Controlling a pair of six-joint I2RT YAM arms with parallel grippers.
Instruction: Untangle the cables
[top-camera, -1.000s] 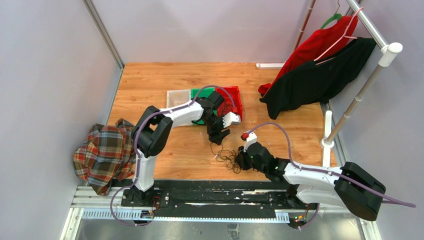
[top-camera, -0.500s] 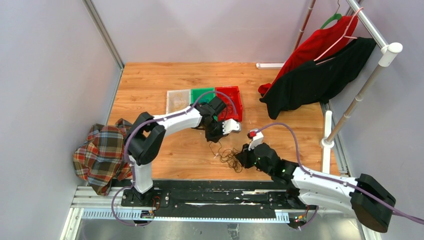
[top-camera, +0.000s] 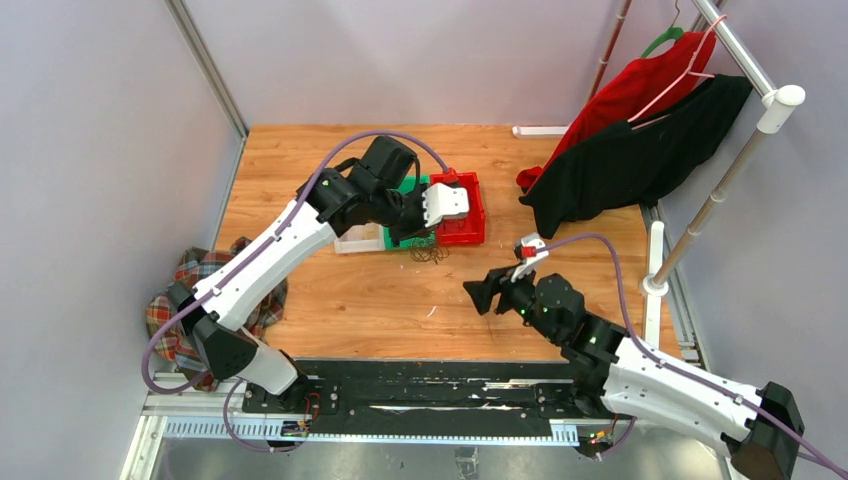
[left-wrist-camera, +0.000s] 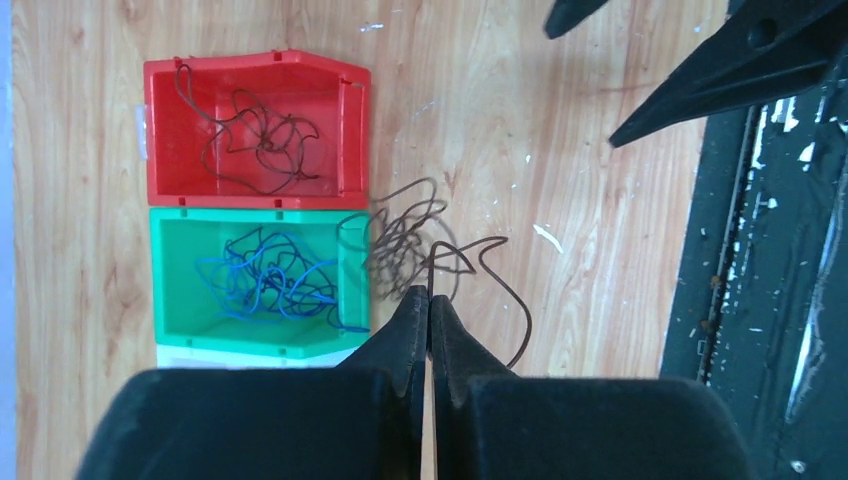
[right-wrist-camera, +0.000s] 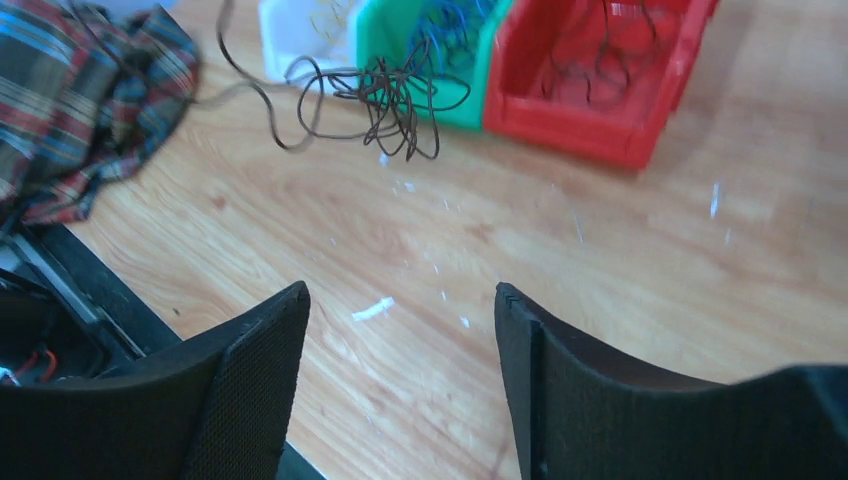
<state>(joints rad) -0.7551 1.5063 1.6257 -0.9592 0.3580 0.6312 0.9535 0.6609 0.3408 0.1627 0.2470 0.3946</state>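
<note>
A tangle of dark brown cables (left-wrist-camera: 408, 232) hangs from my left gripper (left-wrist-camera: 428, 294), which is shut on one strand. The bunch (top-camera: 431, 251) dangles just in front of the green bin (top-camera: 404, 188) and the red bin (top-camera: 467, 212). In the left wrist view the red bin (left-wrist-camera: 160, 140) holds a dark cable (left-wrist-camera: 258, 132) and the green bin (left-wrist-camera: 170, 300) holds blue cables (left-wrist-camera: 262, 277). My right gripper (top-camera: 479, 293) is open and empty above the bare wood, well apart from the tangle (right-wrist-camera: 396, 92). Its fingers (right-wrist-camera: 255, 365) stand wide.
A white bin (top-camera: 356, 238) sits left of the green one. A plaid cloth (top-camera: 205, 300) lies at the table's left edge. Red and black garments (top-camera: 630, 140) hang on a rack at the back right. The black base rail (top-camera: 430, 385) runs along the near edge.
My left gripper shut on the tangle, lifted it off the table and carried it back toward the bins. My right gripper opened, let go of the tangle and rose.
</note>
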